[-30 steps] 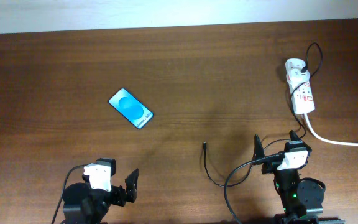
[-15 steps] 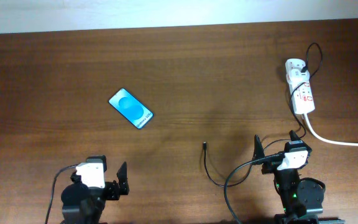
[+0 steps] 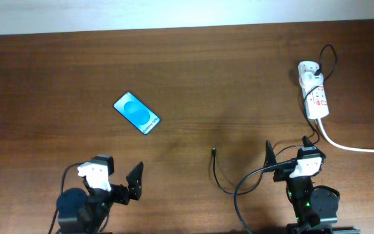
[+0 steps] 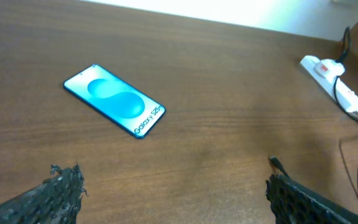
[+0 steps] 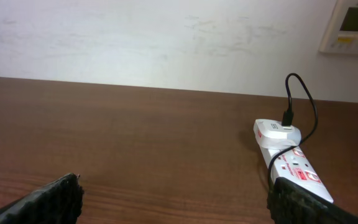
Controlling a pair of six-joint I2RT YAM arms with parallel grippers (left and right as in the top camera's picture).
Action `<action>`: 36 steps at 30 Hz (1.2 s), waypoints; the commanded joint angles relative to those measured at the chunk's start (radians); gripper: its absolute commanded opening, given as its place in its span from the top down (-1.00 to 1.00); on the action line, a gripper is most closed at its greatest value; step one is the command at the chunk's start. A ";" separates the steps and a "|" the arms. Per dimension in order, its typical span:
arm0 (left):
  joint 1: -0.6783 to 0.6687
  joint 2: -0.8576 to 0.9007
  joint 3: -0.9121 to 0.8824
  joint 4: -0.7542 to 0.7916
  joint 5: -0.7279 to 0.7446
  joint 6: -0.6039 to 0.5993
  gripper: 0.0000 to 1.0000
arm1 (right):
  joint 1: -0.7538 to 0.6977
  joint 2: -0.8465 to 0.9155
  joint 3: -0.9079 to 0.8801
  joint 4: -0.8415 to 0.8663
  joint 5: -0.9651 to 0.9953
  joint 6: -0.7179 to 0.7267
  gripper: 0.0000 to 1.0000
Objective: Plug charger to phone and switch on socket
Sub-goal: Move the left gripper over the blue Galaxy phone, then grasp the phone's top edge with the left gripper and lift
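Observation:
The phone point(image 3: 136, 113) lies flat on the brown table, its blue screen up; it also shows in the left wrist view point(image 4: 115, 99). The charger's plug tip point(image 3: 213, 153) lies loose mid-table, well right of the phone, its thin black cable point(image 3: 221, 184) curving toward the right arm. The tip shows by the left gripper's right finger point(image 4: 272, 162). The white socket point(image 3: 314, 96) lies at the far right, the charger cable looping from its adapter point(image 5: 273, 130). My left gripper point(image 3: 119, 187) is open and empty, near of the phone. My right gripper point(image 3: 288, 153) is open and empty, near of the socket point(image 5: 291, 158).
The socket's thick white cord point(image 3: 356, 148) runs off the right edge. Thick black robot cables point(image 3: 239, 201) loop beside the right arm's base. A white wall point(image 5: 166, 37) with a control panel point(image 5: 353, 25) stands behind the table's far edge.
The left arm has shifted at the near edge and its gripper has turned, now angled toward the right. The right arm, phone, charger and socket have not moved.

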 commanded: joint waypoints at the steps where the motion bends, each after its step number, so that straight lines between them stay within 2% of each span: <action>1: -0.002 0.117 0.097 0.008 -0.031 -0.008 -0.98 | -0.004 -0.005 -0.005 -0.005 0.005 0.001 -0.97; 12: -0.002 0.660 0.476 0.004 -0.029 0.059 -0.98 | -0.004 -0.005 -0.005 -0.005 0.005 0.001 -0.97; 18: -0.002 0.774 0.484 0.033 0.062 0.058 -0.98 | -0.004 -0.005 -0.005 -0.004 0.005 0.001 -0.97; 22: -0.002 0.866 0.565 -0.014 -0.152 -0.111 -0.98 | -0.004 -0.005 -0.005 -0.004 0.005 0.001 -0.97; 25: -0.003 1.093 0.813 -0.259 -0.283 -0.212 -0.98 | -0.004 -0.005 -0.005 -0.004 0.005 0.001 -0.97; 29: -0.037 1.376 1.096 -0.449 -0.285 -0.312 -0.98 | -0.004 -0.005 -0.005 -0.005 0.005 0.001 -0.97; 31: -0.071 1.505 1.257 -0.542 -0.286 -0.311 -0.98 | -0.004 -0.005 -0.005 -0.004 0.005 0.001 -0.97; 33: -0.092 1.596 1.367 -0.573 -0.285 -0.312 -0.98 | -0.004 -0.004 -0.005 -0.004 0.005 0.001 -0.97; 34: -0.092 1.650 1.422 -0.574 -0.285 -0.358 -0.98 | -0.004 -0.004 -0.005 -0.004 0.005 0.001 -0.97; 36: -0.092 1.704 1.432 -0.566 -0.285 -0.404 -0.98 | -0.004 -0.004 -0.005 -0.004 0.005 0.001 -0.97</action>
